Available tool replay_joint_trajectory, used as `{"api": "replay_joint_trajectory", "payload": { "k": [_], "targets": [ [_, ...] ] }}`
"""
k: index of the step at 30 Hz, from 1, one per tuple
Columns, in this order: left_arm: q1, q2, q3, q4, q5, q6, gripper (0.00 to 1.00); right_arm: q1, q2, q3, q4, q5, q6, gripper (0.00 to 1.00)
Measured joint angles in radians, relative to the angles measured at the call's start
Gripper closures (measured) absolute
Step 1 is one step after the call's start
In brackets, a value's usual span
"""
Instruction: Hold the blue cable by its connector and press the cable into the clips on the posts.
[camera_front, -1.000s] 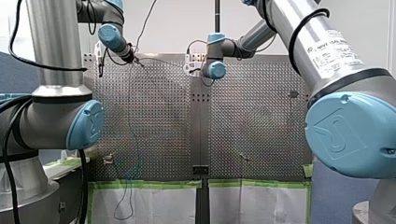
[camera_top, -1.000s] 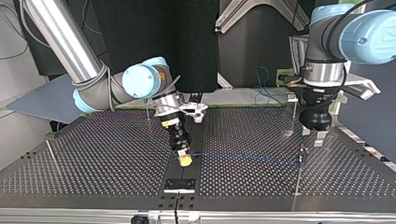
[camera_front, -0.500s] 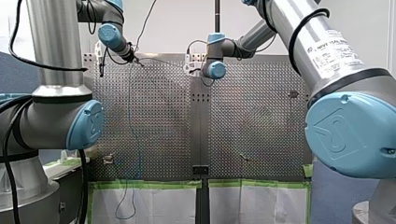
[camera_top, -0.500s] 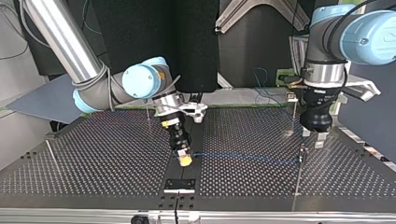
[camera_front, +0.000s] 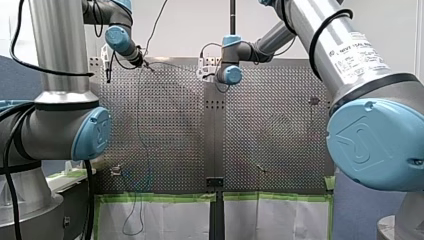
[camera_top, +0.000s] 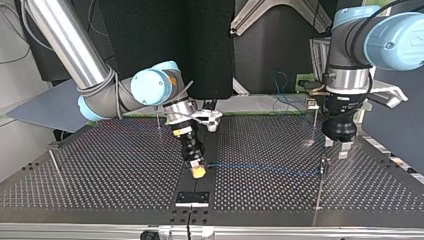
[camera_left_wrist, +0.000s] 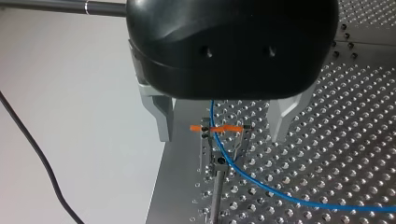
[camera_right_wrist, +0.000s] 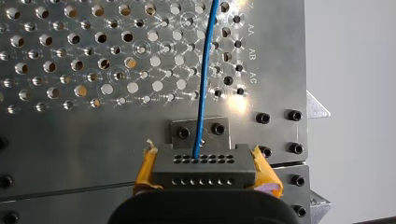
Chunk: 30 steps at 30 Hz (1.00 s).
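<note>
The blue cable (camera_top: 260, 168) runs taut over the table from a black connector (camera_right_wrist: 205, 170) to a clip with an orange band (camera_left_wrist: 217, 128) on a thin post (camera_top: 320, 190). My right gripper (camera_top: 198, 170), with yellow pads (camera_right_wrist: 145, 169), is shut on the connector near the table's middle seam. The cable leaves the connector straight ahead (camera_right_wrist: 203, 79). My left gripper (camera_left_wrist: 223, 125) hovers just above the clip, its metal fingers (camera_left_wrist: 163, 116) open on either side of it. The cable (camera_left_wrist: 233, 163) passes through the clip and trails off across the plate. In the top view the left gripper (camera_top: 336, 147) stands at the right.
More thin posts stand at the top view's left (camera_top: 56, 167), back middle (camera_top: 159, 121) and back right (camera_top: 313, 122). A black bracket (camera_top: 192, 197) sits on the seam near the front edge. Slack blue cable (camera_front: 140, 200) hangs over the table's taped edge.
My left gripper has not moved. The right gripper, connector and cable have not moved.
</note>
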Motion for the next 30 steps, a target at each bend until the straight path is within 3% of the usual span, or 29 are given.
{"api": "replay_joint_trajectory", "payload": {
  "k": [8,15,21,30],
  "targets": [
    [-0.009,0.000,0.000,0.001,0.015,0.009,0.00,0.000,0.000,0.000,0.001,0.000,-0.001,1.00],
    [-0.024,0.000,0.000,0.002,0.076,0.054,0.00,-0.001,0.000,0.000,0.004,0.002,0.001,1.00],
    [-0.037,-0.001,0.000,0.009,0.125,0.052,0.00,-0.001,0.000,0.000,0.005,0.002,0.001,1.00],
    [-0.046,-0.005,0.007,0.040,0.121,0.040,0.00,-0.020,-0.001,-0.016,0.010,-0.013,0.023,1.00]
  ]
}}
